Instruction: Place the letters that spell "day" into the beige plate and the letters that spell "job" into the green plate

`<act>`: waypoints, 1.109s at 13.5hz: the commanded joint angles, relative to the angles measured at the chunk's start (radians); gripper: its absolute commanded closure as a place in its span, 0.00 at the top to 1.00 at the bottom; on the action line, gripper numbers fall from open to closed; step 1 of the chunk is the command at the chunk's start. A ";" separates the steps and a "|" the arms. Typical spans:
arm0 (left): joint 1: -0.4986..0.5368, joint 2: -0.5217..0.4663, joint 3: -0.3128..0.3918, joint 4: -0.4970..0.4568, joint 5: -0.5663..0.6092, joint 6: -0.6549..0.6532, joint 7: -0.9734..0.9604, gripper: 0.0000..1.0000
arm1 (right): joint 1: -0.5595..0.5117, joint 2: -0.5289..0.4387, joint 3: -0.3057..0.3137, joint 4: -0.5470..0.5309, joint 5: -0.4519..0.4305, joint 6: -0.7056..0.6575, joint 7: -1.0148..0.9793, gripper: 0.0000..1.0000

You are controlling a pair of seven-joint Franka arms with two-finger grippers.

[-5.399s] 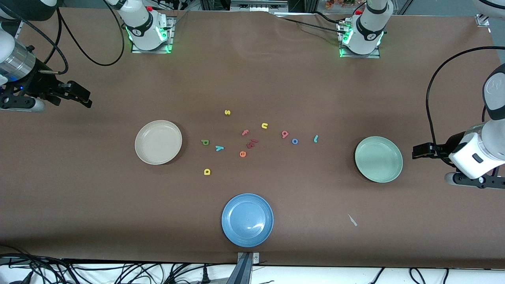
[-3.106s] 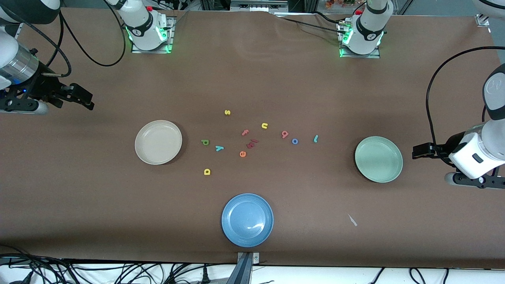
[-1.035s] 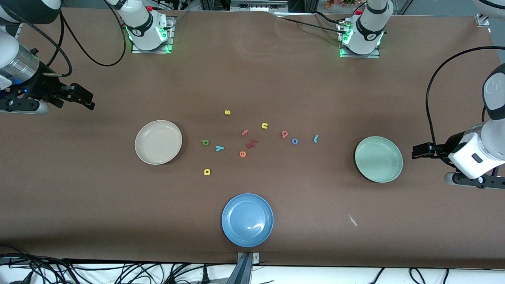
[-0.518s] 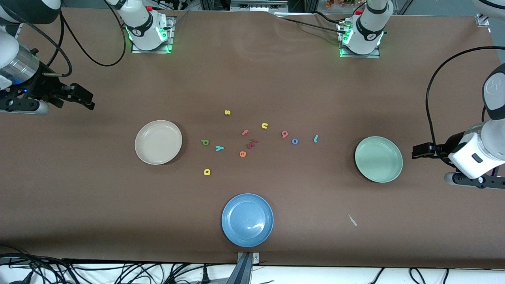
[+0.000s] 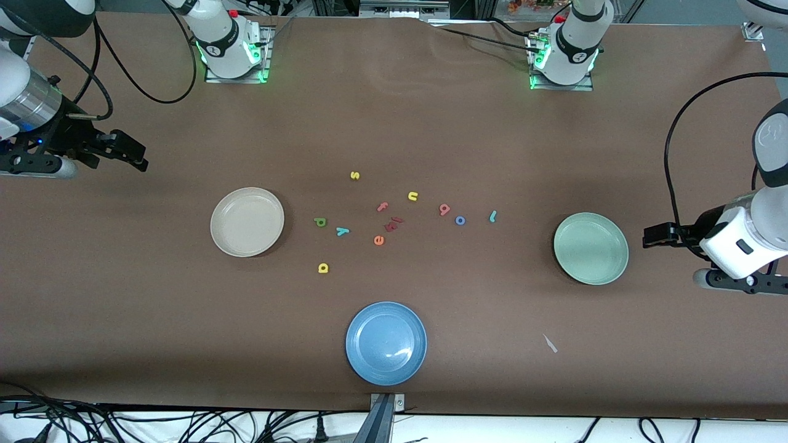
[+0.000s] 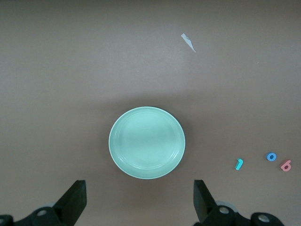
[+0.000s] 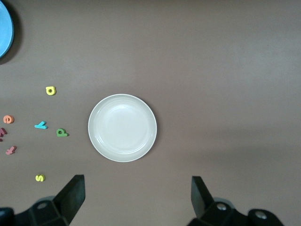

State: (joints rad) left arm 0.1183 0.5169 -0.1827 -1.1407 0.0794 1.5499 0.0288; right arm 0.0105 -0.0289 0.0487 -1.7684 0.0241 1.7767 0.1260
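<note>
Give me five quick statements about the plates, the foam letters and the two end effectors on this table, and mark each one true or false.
1. The beige plate is empty. True.
2. The green d lies in the green plate. False: it lies on the table beside the beige plate.
3. The blue plate is nearer the front camera than both other plates. True.
4. The left end effector holds the blue o. False: it is open and empty, waiting beside the green plate.
5. The right end effector is shut on the yellow a. False: it is open, and the letter lies on the table.
</note>
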 commanded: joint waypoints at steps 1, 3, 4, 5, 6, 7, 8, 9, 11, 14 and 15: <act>-0.003 -0.020 0.002 -0.014 0.020 0.006 0.013 1.00 | -0.001 0.013 0.011 0.007 -0.009 -0.005 0.015 1.00; -0.005 -0.020 0.002 -0.014 0.016 0.006 0.011 1.00 | 0.032 0.052 0.011 0.007 -0.009 -0.003 0.020 1.00; -0.005 -0.020 0.003 -0.014 0.016 0.006 0.011 1.00 | 0.057 0.066 0.011 0.007 -0.009 0.001 0.021 1.00; -0.005 -0.020 0.003 -0.014 0.013 0.006 0.011 1.00 | 0.075 0.076 0.011 0.007 -0.009 -0.002 0.020 1.00; -0.005 -0.020 0.003 -0.014 0.011 0.006 0.011 1.00 | 0.098 0.104 0.011 0.007 -0.007 -0.005 0.014 1.00; -0.005 -0.020 0.003 -0.014 0.013 0.006 0.011 1.00 | 0.123 0.119 0.011 0.007 -0.006 0.000 0.024 1.00; -0.005 -0.020 0.003 -0.014 0.010 0.006 0.011 1.00 | 0.162 0.145 0.010 0.009 -0.009 0.015 0.030 1.00; -0.005 -0.020 0.003 -0.014 0.010 0.006 0.010 1.00 | 0.184 0.179 0.011 0.007 -0.009 0.048 0.065 1.00; -0.003 -0.020 0.003 -0.016 0.008 0.006 -0.003 1.00 | 0.239 0.243 0.010 0.007 -0.009 0.122 0.206 1.00; -0.005 -0.012 0.003 -0.040 0.007 0.001 -0.006 1.00 | 0.301 0.335 0.010 0.007 -0.009 0.222 0.391 1.00; -0.005 -0.012 -0.004 -0.083 -0.018 0.001 -0.004 1.00 | 0.330 0.368 0.010 0.007 -0.007 0.252 0.432 1.00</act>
State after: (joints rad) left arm 0.1179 0.5175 -0.1832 -1.1563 0.0763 1.5474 0.0238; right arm 0.3015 0.2878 0.0637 -1.7733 0.0237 1.9873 0.4769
